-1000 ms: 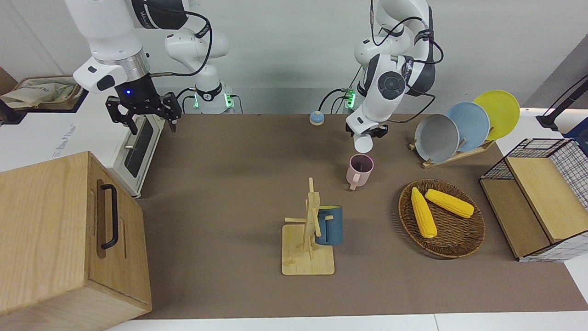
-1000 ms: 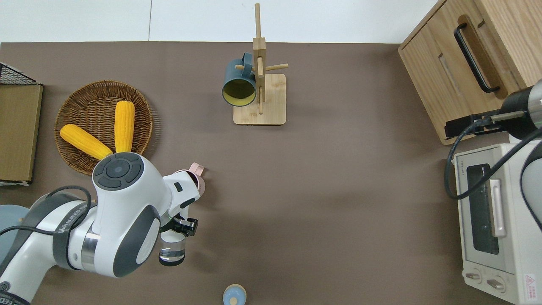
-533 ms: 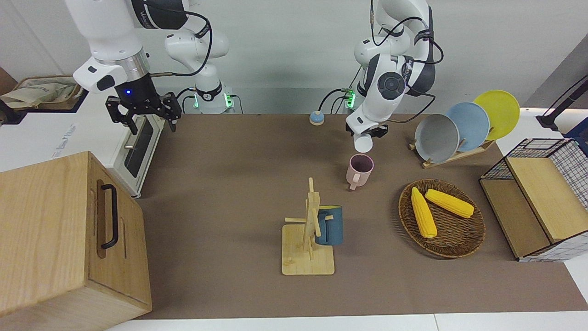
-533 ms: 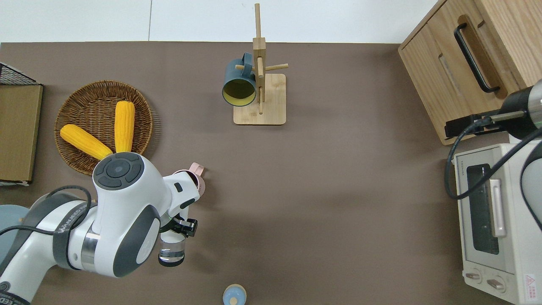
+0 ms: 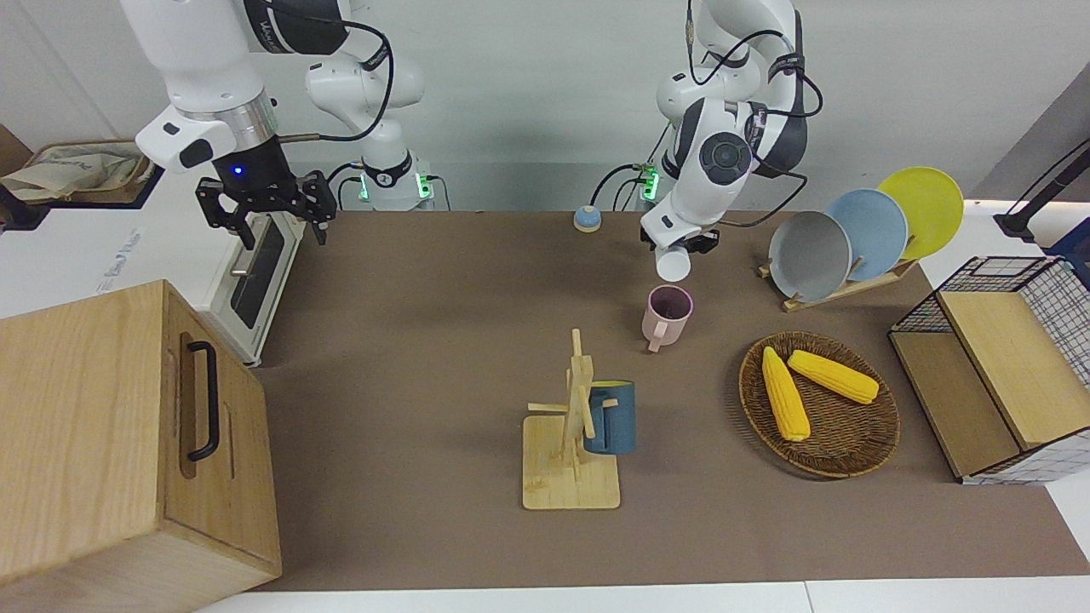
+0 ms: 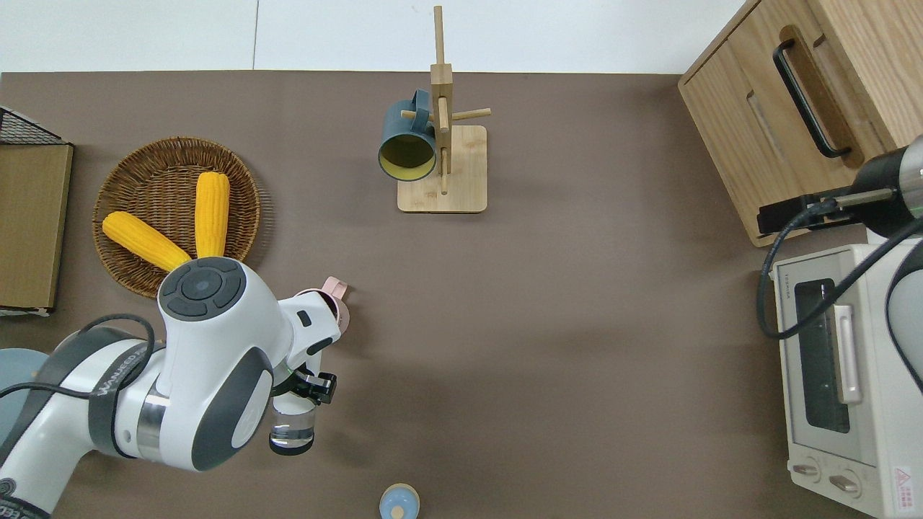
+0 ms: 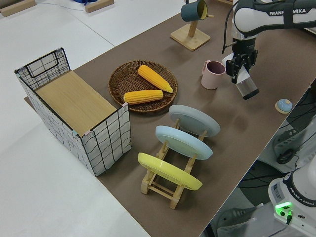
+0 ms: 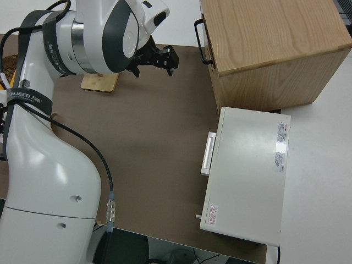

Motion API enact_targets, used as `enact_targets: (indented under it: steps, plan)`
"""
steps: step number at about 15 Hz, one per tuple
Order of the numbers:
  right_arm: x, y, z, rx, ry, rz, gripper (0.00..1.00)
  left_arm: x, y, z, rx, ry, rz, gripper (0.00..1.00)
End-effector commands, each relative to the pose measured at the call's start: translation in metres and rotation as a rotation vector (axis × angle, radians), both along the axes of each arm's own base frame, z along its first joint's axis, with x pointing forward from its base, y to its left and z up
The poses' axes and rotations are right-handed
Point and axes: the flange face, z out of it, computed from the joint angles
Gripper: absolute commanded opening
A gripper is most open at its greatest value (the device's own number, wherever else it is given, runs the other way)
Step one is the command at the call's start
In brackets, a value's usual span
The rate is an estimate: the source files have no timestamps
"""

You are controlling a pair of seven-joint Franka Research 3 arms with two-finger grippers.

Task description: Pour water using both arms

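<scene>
the right gripper (image 5: 262, 207) is parked with its fingers spread and empty. the left gripper (image 6: 306, 386) pinches a white-and-clear container with a black end tipped on its side, over bare table just nearer the robots than the pink mug (image 5: 667, 315). over the last second the container has stayed still beside the mug. whether water reached the mug cannot be told. the left arm's link reads "franka emika" in the left side view; the toaster oven (image 6: 836, 375) carries a small logo too fine to read.
</scene>
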Motion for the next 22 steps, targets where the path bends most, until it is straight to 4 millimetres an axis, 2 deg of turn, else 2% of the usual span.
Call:
enact_targets:
  steps: [1, 22]
  plan:
    - [-0.0024, 0.0010, 0.0033, 0.017, 0.004, 0.005, 0.987, 0.0035, -0.0032, 0.0122, 0.016, 0.003, -0.011, 0.00]
    - [-0.0024, 0.0008, 0.0033, 0.015, 0.004, 0.006, 0.987, 0.0025, -0.0039, 0.0143, 0.025, 0.002, 0.004, 0.00]
